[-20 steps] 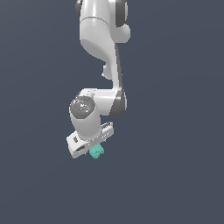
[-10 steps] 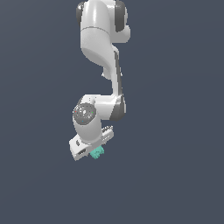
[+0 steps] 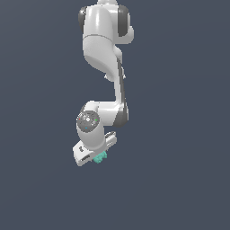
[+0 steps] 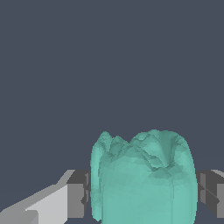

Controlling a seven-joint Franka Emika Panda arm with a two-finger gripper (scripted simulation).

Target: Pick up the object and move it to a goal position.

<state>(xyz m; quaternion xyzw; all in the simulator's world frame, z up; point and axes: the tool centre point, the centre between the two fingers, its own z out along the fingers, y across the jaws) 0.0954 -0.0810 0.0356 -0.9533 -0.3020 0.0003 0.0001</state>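
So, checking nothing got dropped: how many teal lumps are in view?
1. The teal lump sits between the fingers of the gripper, under the arm. Nothing else shows.

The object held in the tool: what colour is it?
Teal-green object; the wrist view shows it best.

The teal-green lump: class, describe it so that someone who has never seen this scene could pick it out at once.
Find the white robot arm hanging against the plain dark grey background and follow it down to its gripper. The teal-green lump sits between the grey fingers, which press on its sides. It is the only coloured thing in the scene, small and bumpy, with an uneven, notched top.
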